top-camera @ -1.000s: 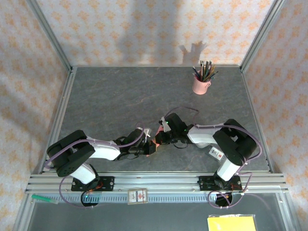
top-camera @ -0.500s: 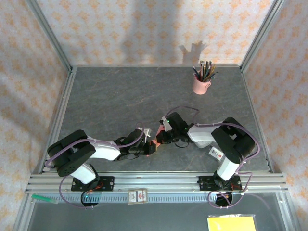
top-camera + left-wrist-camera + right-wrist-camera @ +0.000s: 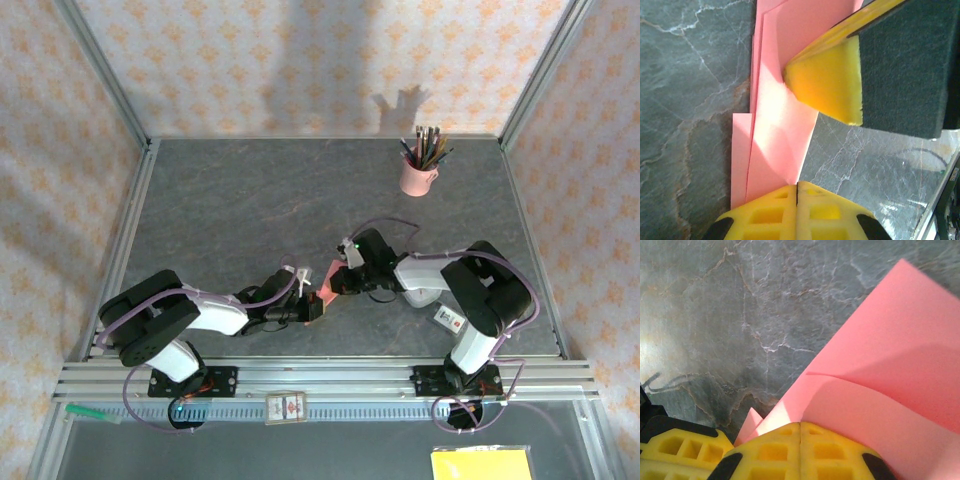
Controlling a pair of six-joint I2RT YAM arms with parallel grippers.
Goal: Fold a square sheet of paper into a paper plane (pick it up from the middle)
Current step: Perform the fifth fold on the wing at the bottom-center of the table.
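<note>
Near the front middle of the dark grey stone-patterned table (image 3: 250,200), both arms are reaching inward and meeting tip to tip at the thin salmon-pink sheet of paper (image 3: 326,276). From overhead, the paper is showing as a small pink sliver between the two black wrists.

The left gripper (image 3: 797,187) is pressing its yellow fingers tight together, and the paper's near end is running in between their tips, so it is pinching the sheet. Seen from that wrist, the paper is lying in several overlapping layers with long straight edges, and a narrower strip is peeking out along its left side.

The right gripper (image 3: 800,426) is likewise holding its yellow fingers closed with no gap, and the pink paper is fanning out from between them in two layers, the upper one bowing slightly. In the left wrist view, one of the right gripper's fingers (image 3: 827,85), yellow with a black pad, is touching the paper's upper part.

Well apart, at the table's far right, a pink cup of pencils (image 3: 418,178) is standing upright.
</note>
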